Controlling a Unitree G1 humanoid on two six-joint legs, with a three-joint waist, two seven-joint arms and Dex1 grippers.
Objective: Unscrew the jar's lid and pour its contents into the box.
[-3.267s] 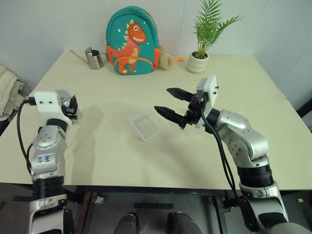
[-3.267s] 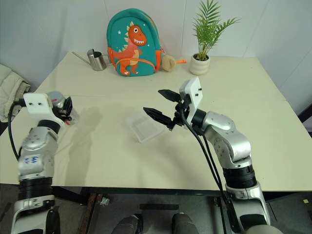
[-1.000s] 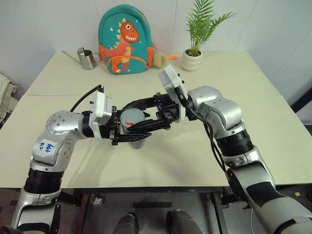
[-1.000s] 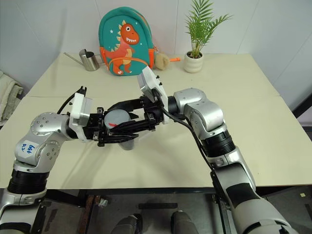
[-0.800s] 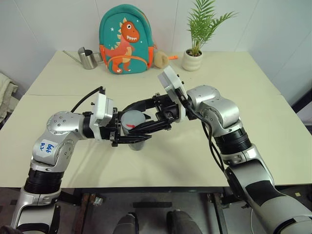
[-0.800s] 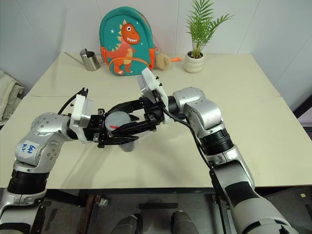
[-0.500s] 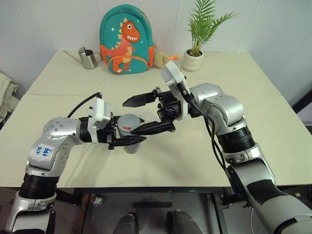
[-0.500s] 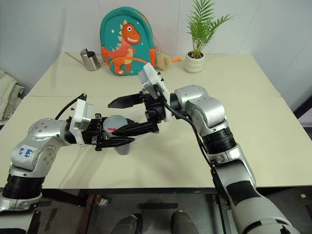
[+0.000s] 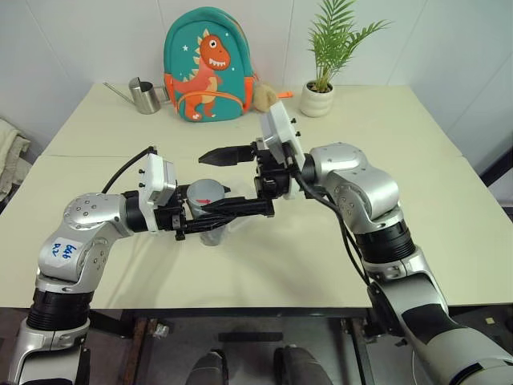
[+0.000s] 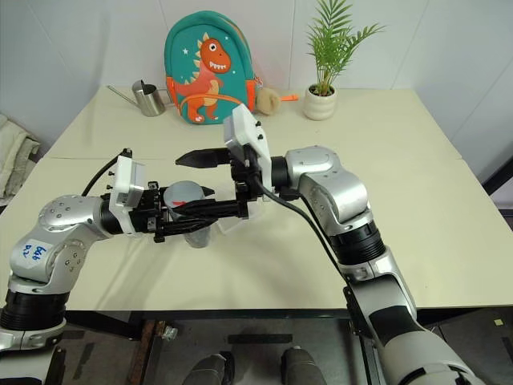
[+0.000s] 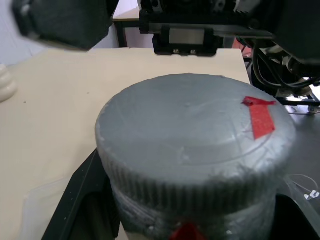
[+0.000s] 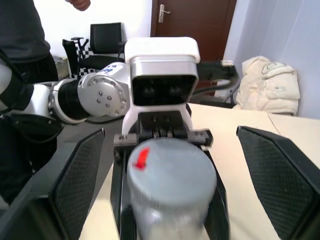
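Note:
My left gripper is shut on the jar, a small clear jar held upright above the middle of the table. The grey lid with a red mark sits on the jar. My right gripper is open, reaching in from the right. Its fingers stand wide apart on either side of the lid without touching it. The clear box lies on the table just behind the jar, mostly hidden by the arms.
At the table's far side stand a teal dinosaur backpack, a steel watering can and a potted plant. A pale cloth lies off the table's left edge. A person stands in the background.
My right gripper was shut on the lid a second ago and has opened wide. The left arm has drifted slightly to the left with the jar.

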